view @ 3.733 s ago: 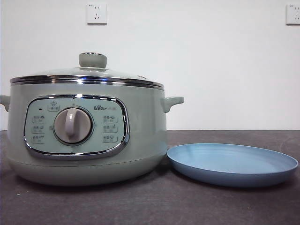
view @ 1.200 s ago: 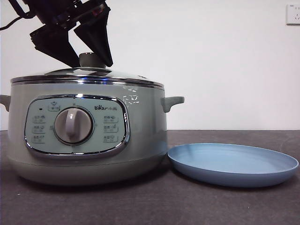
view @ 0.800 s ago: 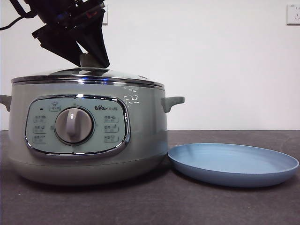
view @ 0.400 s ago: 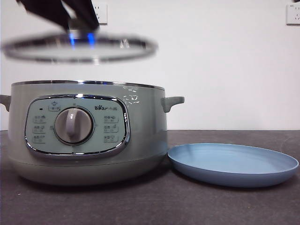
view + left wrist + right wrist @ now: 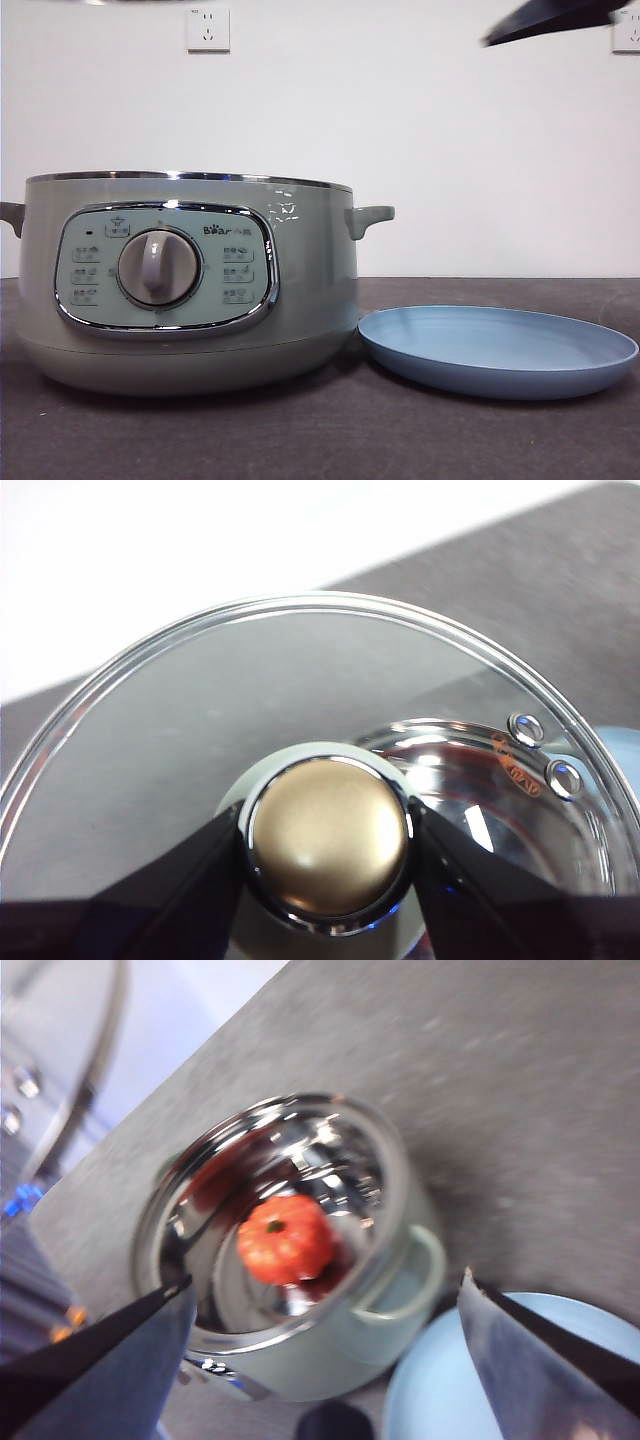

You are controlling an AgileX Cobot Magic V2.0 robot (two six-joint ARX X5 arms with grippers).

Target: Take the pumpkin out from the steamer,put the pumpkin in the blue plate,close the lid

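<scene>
Half a second ago the lid hung blurred just above the steamer (image 5: pixel 190 290) in the front view; now it has gone up past the picture's top edge, and a dark tip of an arm has come in at the upper right corner. Front view: the pot stands open on the counter (image 5: pixel 320 440), chrome rim bare, with the blue plate (image 5: pixel 498 350) just beside it, its edge almost at the pot's base.

Left wrist view: my left gripper (image 5: pixel 328 845) has its jaws clamped on the knob of the lid (image 5: pixel 200 720), one on each side, the glass level and clear of the pot.

Right wrist view: my right gripper (image 5: pixel 320 1310) looks down with jaws wide apart. The pumpkin (image 5: pixel 286 1239) sits at the bottom of the shiny inner bowl, stem up, roughly centred.

I judge the step in hand is reaching in. I would centre the jaws over the pumpkin and drop straight down, closing across its ribs, not on the stem. The pot walls are tall, so I should lift fully above the rim before moving sideways. The plate offers broad open room; the raised lid hangs off to one side, away from that path.
</scene>
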